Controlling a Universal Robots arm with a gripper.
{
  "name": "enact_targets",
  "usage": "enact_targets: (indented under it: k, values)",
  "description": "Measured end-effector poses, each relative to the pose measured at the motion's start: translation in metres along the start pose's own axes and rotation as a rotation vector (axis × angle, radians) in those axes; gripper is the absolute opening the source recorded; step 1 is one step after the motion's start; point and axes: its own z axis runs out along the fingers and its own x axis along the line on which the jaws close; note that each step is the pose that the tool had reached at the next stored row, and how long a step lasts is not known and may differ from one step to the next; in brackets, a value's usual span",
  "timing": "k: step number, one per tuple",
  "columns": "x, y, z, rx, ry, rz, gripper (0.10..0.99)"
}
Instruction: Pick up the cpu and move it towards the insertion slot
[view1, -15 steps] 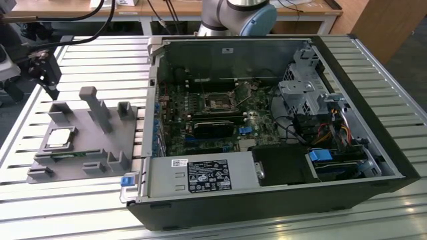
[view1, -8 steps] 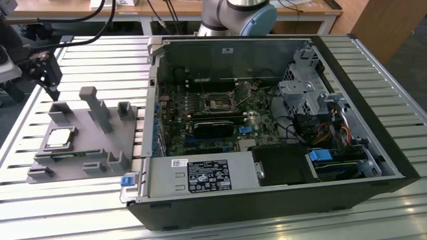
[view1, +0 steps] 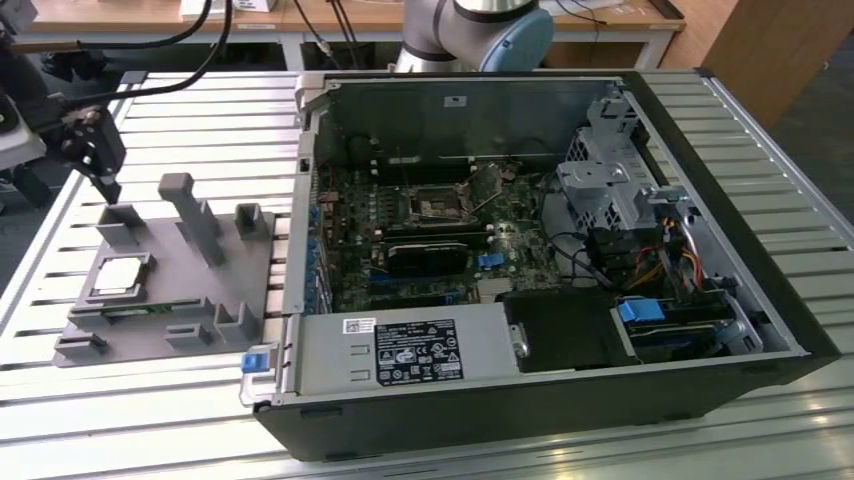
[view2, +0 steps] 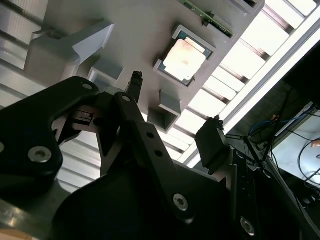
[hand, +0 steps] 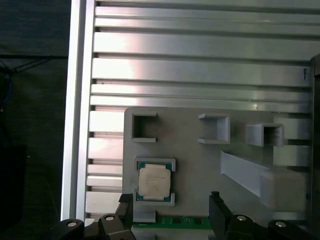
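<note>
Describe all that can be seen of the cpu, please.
The cpu is a small flat square chip with a pale metal top and a thin darker rim. It lies flat in a square recess of the grey fixture on the slatted table, outside the computer case. The open gripper is apart from it.

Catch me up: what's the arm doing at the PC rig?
The arm's hand is open and empty, hovering over the grey fixture beside the open PC case. The cpu sits in its recess on that fixture, not yet picked up. The insertion slot is apart from it, inside the case.
</note>
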Motion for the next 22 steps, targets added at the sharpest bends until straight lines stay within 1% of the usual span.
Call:
enact_targets:
  k: [22]
  values:
    - [0.0001,-0.0003,0.0087,0.0,0.0,0.0,0.706]
